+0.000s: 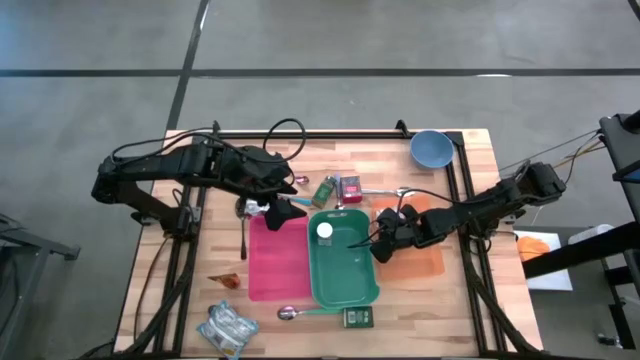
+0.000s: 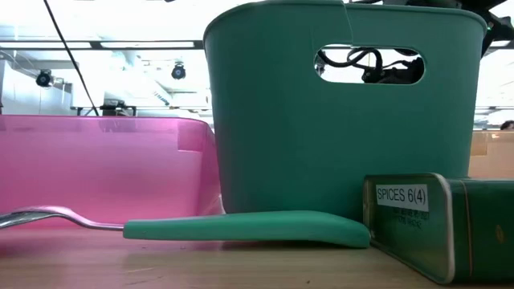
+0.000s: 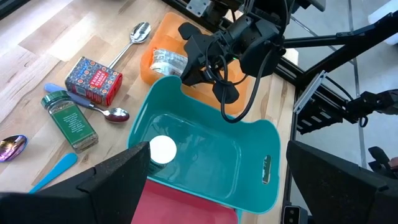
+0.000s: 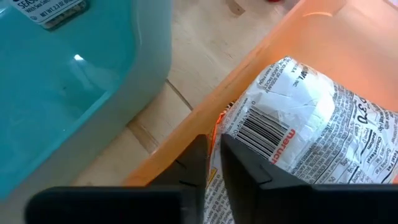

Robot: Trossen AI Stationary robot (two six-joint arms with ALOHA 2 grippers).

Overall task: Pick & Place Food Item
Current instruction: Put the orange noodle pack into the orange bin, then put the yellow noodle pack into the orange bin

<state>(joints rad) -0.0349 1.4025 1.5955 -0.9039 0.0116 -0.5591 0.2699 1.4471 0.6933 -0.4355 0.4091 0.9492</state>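
Note:
A white printed noodle packet [image 4: 292, 118] with a barcode lies in the orange bin [image 1: 425, 262] at the table's right. My right gripper [image 1: 383, 243] is at that bin's left end, beside the teal bin [image 1: 345, 298], its fingers almost together on the packet [image 3: 165, 61]. A white-lidded jar [image 3: 163, 149] stands in the teal bin. My left gripper [image 1: 285, 212] hangs open above the far end of the pink bin [image 1: 275, 265], holding nothing. My right gripper pinches the packet's edge beside the barcode [image 4: 219, 149] between its two fingers [image 4: 249, 168], with only a thin strip of wrapper in the narrow gap. The fingers slant down from the table's right side. The packet's body rests inside the orange bin.
A blue bowl [image 1: 432, 148] sits at the far right corner. A red box [image 1: 350, 187], a green spice jar [image 1: 324, 192] and spoons lie behind the bins. A green spice tin [image 2: 434, 225] and a teal-handled spoon [image 2: 241, 229] lie near the front edge, and a clear packet [image 1: 225, 328] front left.

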